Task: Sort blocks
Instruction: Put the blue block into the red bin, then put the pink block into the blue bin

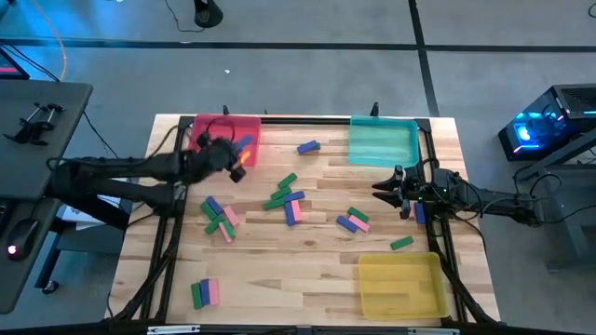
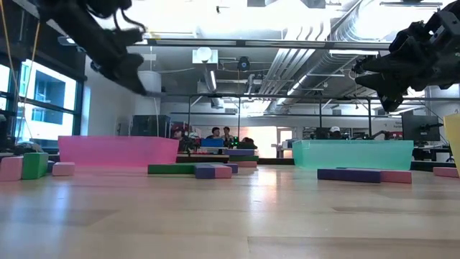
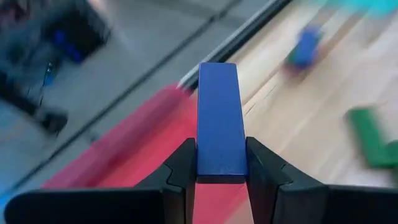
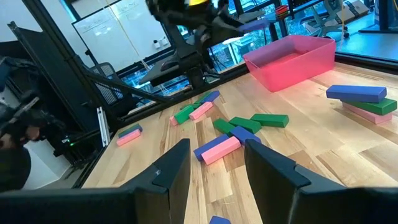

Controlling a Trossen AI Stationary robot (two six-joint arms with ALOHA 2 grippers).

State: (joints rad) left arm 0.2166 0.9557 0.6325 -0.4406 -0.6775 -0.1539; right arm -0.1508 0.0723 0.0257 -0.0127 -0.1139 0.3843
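The table (image 1: pixel 307 270) is pale wood, its grain visible and faintly glossy in the low view. The pink tray (image 2: pixel 118 151), teal tray (image 2: pixel 352 154) and yellow tray (image 1: pixel 402 285) look like translucent plastic. The blue block (image 3: pixel 217 121) is smooth and matt, perhaps painted wood.

Trays: one at eleven o'clock (image 1: pixel 226 130) (image 1: pixel 383 141), one at one, one at five (image 1: pixel 401 284).
Blocks (image 1: pixel 289 200): scattered at table centre.
Held block (image 3: pixel 217 121): above the eleven o'clock tray.
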